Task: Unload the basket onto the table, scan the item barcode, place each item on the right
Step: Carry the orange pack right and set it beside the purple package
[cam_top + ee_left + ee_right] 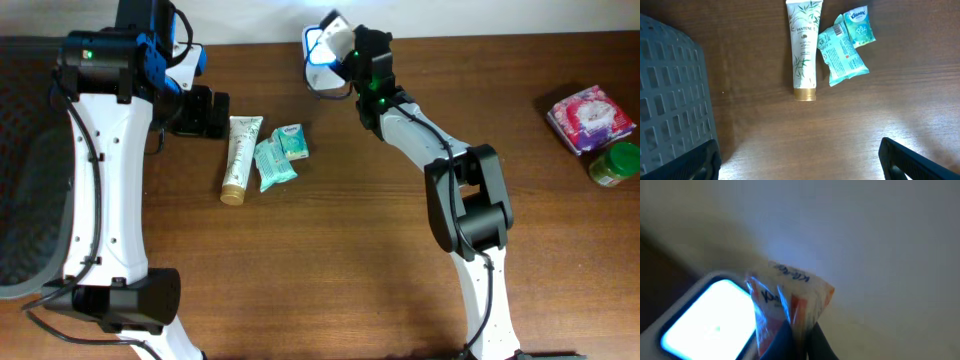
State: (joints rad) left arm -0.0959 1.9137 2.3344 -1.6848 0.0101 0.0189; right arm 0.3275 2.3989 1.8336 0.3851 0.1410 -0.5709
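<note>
My right gripper (802, 341) is shut on a small white and orange packet (790, 297), pinching its lower edge. The packet stands right beside the glowing face of the scanner (705, 317). Seen from overhead, that gripper (347, 42) is at the table's back edge, with the packet (333, 23) over the lit scanner (319, 52). No barcode can be made out on the blurred packet. My left gripper (800, 167) hangs open over bare wood with nothing between its fingers, just short of the tube; from overhead it (205, 112) is at the back left.
A white Pantene tube (804, 50) lies beside two teal tissue packs (842, 52) (859, 26). A grey slotted basket (670, 95) stands to the left. At the far right are a pink packet (590, 118) and a green-lidded jar (615, 165).
</note>
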